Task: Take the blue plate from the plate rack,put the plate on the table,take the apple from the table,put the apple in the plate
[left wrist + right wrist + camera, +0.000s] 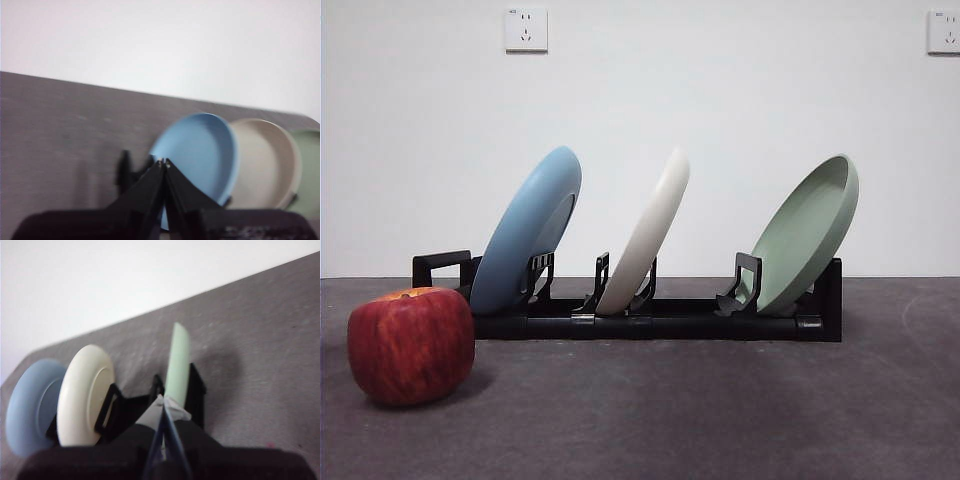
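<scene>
Nothing lifted yet: blue plate (525, 232) sits tilted in the rack's (660, 322) end slot nearest the apple (410, 345), w/ white plate (645, 235) in the next slot and green plate (807, 235) at the far end. Apple rests on the table (720, 420), just in front of that rack end. Our left gripper (163, 161) hovers above, facing the blue plate, jaws pressed together, holding nothing. Right gripper (162, 402) likewise closed and empty, over the green plate's side. To do this step well we'd open the left jaws first, pinch the blue plate's top rim, then lift along its tilt so it clears the dividers w/o nudging the white plate or the apple.
</scene>
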